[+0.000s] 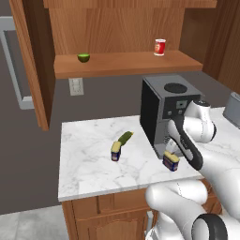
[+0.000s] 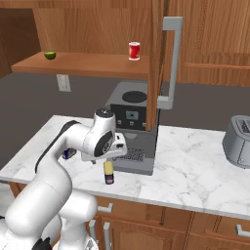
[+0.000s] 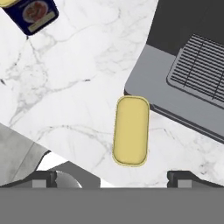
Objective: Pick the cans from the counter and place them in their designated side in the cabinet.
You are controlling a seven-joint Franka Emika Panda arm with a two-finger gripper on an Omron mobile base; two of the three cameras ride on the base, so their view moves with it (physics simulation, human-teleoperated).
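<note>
Two blue cans with yellow tops stand on the marble counter [image 1: 89,164]. One can [image 1: 116,152] is near the middle, next to a green pickle [image 1: 125,138]. The other can [image 1: 171,161] stands at the front of the coffee machine [image 1: 166,110]. My gripper [image 3: 113,178] hangs open just above it and touches nothing. In the hand view that can's yellow top [image 3: 131,130] lies between and ahead of my fingertips [image 3: 43,178], with the first can [image 3: 31,15] at the upper left. The cabinet [image 1: 126,63] is open above the counter.
On the cabinet shelf sit a lime [image 1: 83,57] at the left and a red-and-white can [image 1: 160,47] at the right. The cabinet door [image 1: 33,65] stands open at the left. A toaster [image 2: 239,139] is on the counter's right end. The coffee machine's drip tray [image 3: 197,78] lies close beside my hand.
</note>
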